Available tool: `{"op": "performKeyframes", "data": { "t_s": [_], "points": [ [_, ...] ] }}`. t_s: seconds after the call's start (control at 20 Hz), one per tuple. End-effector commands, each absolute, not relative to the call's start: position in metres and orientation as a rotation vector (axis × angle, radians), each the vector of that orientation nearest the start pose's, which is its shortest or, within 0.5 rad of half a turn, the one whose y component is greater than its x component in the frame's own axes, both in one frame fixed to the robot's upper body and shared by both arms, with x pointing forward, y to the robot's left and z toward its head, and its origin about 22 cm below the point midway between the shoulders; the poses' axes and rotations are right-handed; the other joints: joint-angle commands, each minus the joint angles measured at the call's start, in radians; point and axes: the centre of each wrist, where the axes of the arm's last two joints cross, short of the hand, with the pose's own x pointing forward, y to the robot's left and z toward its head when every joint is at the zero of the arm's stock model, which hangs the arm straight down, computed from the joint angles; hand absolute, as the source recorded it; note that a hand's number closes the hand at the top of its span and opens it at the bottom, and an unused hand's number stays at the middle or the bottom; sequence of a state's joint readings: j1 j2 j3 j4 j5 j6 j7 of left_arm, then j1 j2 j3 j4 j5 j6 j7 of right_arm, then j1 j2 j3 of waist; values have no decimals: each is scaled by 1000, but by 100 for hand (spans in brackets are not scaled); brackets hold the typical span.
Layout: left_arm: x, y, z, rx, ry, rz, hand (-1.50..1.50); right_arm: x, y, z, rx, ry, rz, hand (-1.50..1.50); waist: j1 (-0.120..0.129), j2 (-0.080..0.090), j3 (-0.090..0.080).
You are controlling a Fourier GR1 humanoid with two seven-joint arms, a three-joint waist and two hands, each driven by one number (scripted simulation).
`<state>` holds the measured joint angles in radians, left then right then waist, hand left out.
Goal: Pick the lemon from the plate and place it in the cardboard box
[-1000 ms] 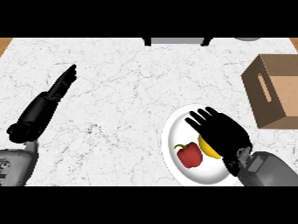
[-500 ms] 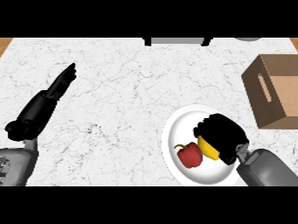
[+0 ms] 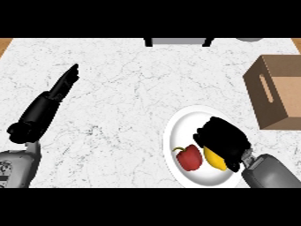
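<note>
On the white marbled tabletop [image 3: 126, 88], the left hand [image 3: 65, 81] rests straight-fingered near the left edge, the plate [image 3: 178, 132] holds a pepper [image 3: 190, 157] and the lemon [image 3: 214, 159] under the curled right hand [image 3: 223, 139], and the box [image 3: 289, 95] sits at the right edge.

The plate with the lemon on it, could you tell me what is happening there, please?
The right robot hand is curled over the lemon on the white plate, beside a red pepper; the lemon has not been lifted. The cardboard box waits open to the plate's upper right. The left robot hand rests open over the counter.
</note>
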<state>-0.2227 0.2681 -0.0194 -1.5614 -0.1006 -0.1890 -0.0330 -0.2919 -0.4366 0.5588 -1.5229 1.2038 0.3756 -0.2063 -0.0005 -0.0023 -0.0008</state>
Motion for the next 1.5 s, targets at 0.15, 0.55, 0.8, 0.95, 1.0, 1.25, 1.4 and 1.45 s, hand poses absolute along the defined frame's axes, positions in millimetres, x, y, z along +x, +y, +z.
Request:
{"op": "performKeyframes", "data": {
  "t_s": [0.15, 0.55, 0.8, 0.95, 1.0, 1.25, 1.4, 1.45],
  "points": [
    [284, 271, 67, 134, -1729, -497, 0, 200, -233, 30, -9, -1646, 2191, 150, -54, -9, 4],
    [279, 286, 76, 163, -1727, -486, 0, 179, -308, 98, -58, -2116, 2073, 150, -60, -11, 2],
    [279, 282, 63, 156, -1724, -476, 0, 179, -355, 143, -105, -2243, 1901, 150, -58, -6, 1],
    [275, 284, 59, 138, -1731, -497, 0, 174, -371, 153, -230, -2252, 1632, 150, -56, -6, 0],
    [272, 280, 57, 145, -1737, -512, 0, 183, -389, 162, -237, -2247, 1536, 150, -43, -3, 0],
    [278, 279, 64, 119, -1745, -524, 0, 187, -419, 196, -361, -2145, 1273, 150, -22, -1, -1],
    [296, 260, 71, 92, -1745, -537, 0, 211, -442, 207, -433, -2108, 1143, 150, 9, 9, 0],
    [287, 277, 58, 86, -1737, -546, 0, 216, -447, 209, -474, -2083, 1120, 150, 16, 9, 0]
  ]
}}
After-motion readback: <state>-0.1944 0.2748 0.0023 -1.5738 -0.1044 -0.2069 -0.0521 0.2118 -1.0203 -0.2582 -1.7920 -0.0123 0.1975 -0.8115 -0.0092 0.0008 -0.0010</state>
